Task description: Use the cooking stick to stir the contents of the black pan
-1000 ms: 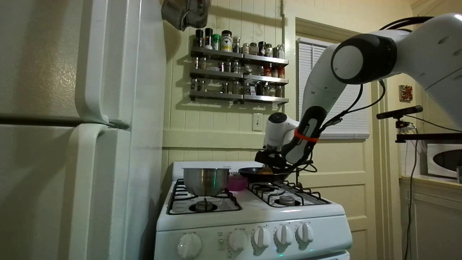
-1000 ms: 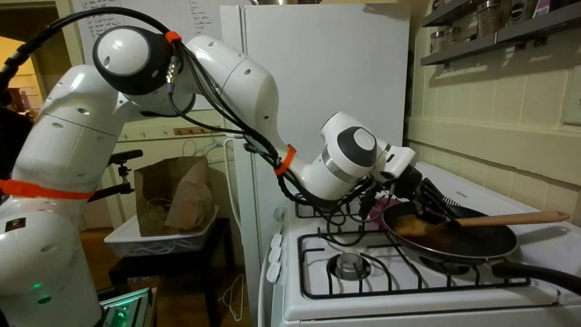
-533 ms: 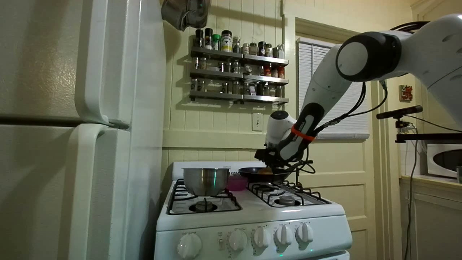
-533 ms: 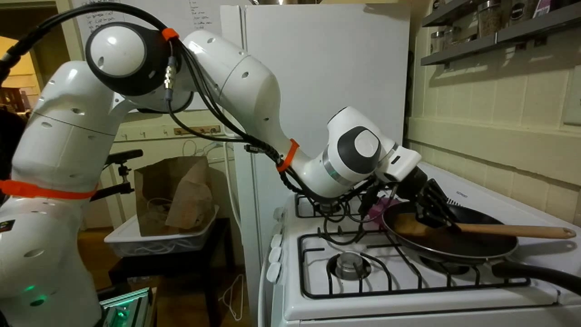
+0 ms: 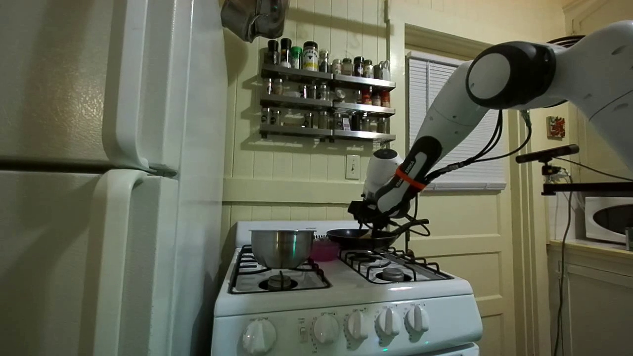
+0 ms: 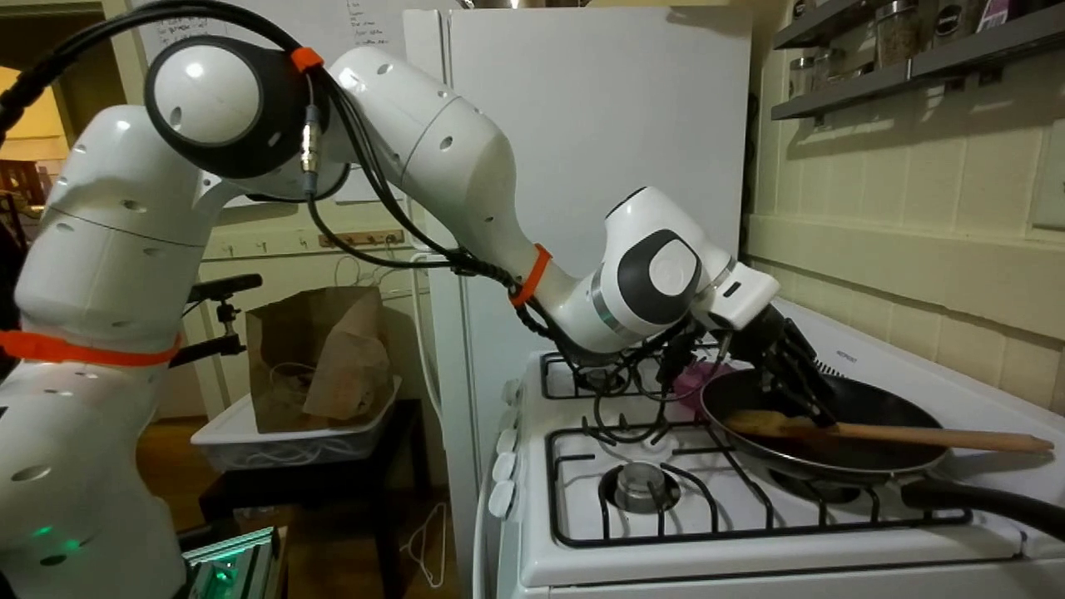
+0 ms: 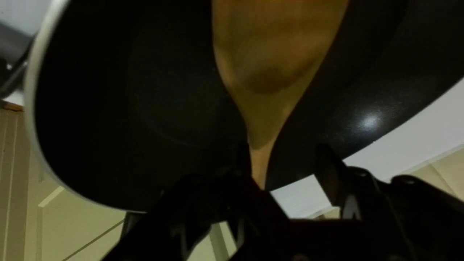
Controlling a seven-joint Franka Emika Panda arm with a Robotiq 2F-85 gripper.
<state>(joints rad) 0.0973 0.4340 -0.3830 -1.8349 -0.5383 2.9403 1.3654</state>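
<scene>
found wooden spoon [image 6: 890, 433] lying in pan [image 6: 882, 403], at the tips of a spread gripper [image 7: 284, 157]

located pan on the stove [image 5: 341, 296], close to the back edge, at the corner farthest from the fridge [image 6: 582, 125]. found spoon with head [image 7: 279, 54] inside pan, toward the front edge, and handle [image 6: 994, 439] running out beyond pan toward the back edge. observed the one arm [image 6: 449, 158] in view reaching in from above.

noted, in the wrist view, fingers [image 7: 330, 174] spread apart with nothing visibly pinched. noted handle just beside one finger in that view and well apart from the other; unable to place handle for certain between the fingertips or merely beneath. judged long axis of handle crosswise to the closing direction, so well set for a pinch.

judged in need of a sideways shift to centre on handle before pinching and stirring. by closing off centre, likely to nudge or roll spoon. unable to make out contents of pan.
</scene>
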